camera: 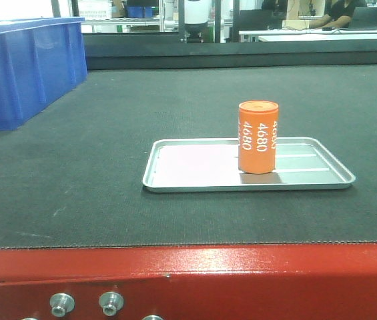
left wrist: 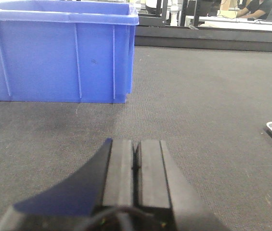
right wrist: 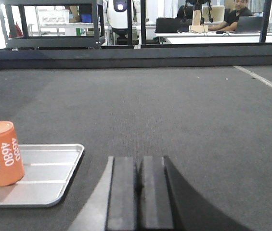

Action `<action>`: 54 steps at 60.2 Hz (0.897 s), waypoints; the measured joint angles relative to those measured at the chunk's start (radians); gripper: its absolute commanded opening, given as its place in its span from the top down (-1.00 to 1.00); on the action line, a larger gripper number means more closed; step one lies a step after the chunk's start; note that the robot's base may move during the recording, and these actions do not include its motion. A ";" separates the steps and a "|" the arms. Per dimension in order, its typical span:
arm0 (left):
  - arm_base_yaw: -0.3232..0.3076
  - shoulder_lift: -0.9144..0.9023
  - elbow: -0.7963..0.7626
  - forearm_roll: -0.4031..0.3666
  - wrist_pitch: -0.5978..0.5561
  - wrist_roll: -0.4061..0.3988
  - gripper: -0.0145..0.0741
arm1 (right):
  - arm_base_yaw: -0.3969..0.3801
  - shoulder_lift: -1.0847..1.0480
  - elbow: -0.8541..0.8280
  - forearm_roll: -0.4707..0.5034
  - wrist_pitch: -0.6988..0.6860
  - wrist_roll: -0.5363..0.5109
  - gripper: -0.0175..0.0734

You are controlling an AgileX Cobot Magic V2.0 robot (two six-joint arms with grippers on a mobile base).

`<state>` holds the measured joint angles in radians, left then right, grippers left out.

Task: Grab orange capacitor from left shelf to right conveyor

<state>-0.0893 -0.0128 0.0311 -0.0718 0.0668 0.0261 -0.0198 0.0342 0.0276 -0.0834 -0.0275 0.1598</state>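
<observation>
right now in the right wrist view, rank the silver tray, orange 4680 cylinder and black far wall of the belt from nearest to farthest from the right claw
1. Shallow silver metal tray: just left of the shut right claw.
2. Orange cylinder printed 4680: upright on the tray, farther left.
3. Black far wall of the dark belt: straight ahead, well beyond both.

A shallow silver tray (camera: 195, 175) lies flat — well apart from a blue plastic bin (camera: 21, 67) at far left.

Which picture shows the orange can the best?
The front view: the whole orange can stands upright on the silver tray, numbers easy to read. The right wrist view shows it at the left edge, partly cut off. The left wrist view doesn't show it.
</observation>
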 measured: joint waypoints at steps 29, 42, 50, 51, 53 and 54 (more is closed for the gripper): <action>0.000 0.000 0.000 0.000 0.000 0.000 0.96 | 0.000 0.000 0.000 0.000 0.045 -0.004 0.49; 0.000 0.000 0.000 0.000 0.000 0.000 0.96 | 0.000 0.000 0.000 0.000 0.051 -0.004 0.49; 0.000 0.000 0.000 0.000 0.000 0.000 0.96 | 0.000 0.000 0.000 0.000 0.051 -0.004 0.49; 0.000 0.000 0.000 0.000 0.000 0.000 0.96 | 0.000 0.000 0.000 0.000 0.051 -0.004 0.49; 0.000 0.000 0.000 0.000 0.000 0.000 0.96 | 0.000 0.000 0.000 0.000 0.051 -0.004 0.49; 0.000 0.000 0.000 0.000 0.000 0.000 0.96 | 0.000 0.000 0.000 0.000 0.051 -0.004 0.49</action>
<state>-0.0893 -0.0128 0.0311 -0.0718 0.0668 0.0261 -0.0198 0.0342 0.0280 -0.0834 0.0235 0.1560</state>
